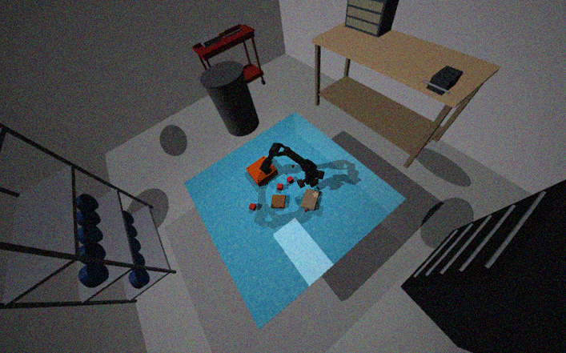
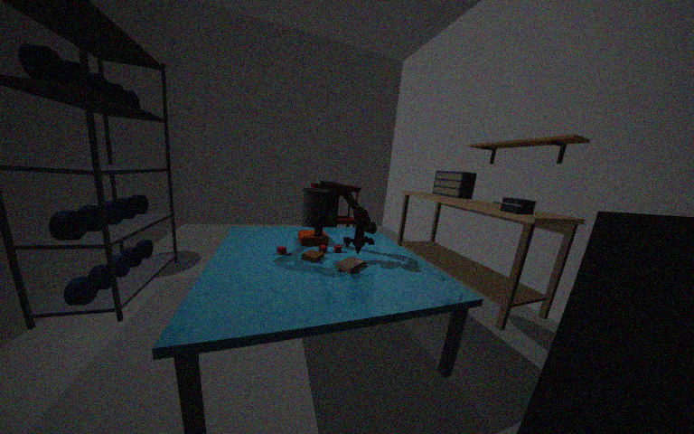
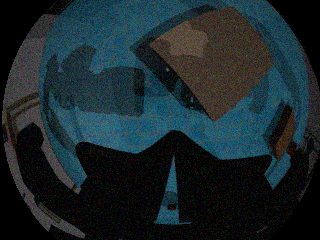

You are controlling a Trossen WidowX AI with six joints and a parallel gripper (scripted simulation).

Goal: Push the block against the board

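Note:
The square block (image 1: pixel 278 201) (image 2: pixel 313 255) is darker brown and lies flat on the blue table; a brown piece at the right edge of the wrist view looks like it. The board (image 1: pixel 311 200) (image 2: pixel 351 264) (image 3: pixel 225 60) is lighter tan, longer, and lies flat to the right of the block in the top and exterior views. A gap of blue table separates them, and they are turned differently. My gripper (image 1: pixel 316 186) (image 2: pixel 358 250) (image 3: pixel 175 135) is shut and empty, pointing down just behind the board's far end. Its tips look clear of the board; their exact height is hard to tell.
Red cubes (image 1: pixel 290 178) (image 2: pixel 337 249) stand between the block and the orange arm base (image 1: pixel 259 172) (image 2: pixel 312 237). Another red cube (image 1: pixel 252 206) (image 2: pixel 281 250) stands left of the block. A small red thing (image 1: pixel 306 210) shows at the board's near edge.

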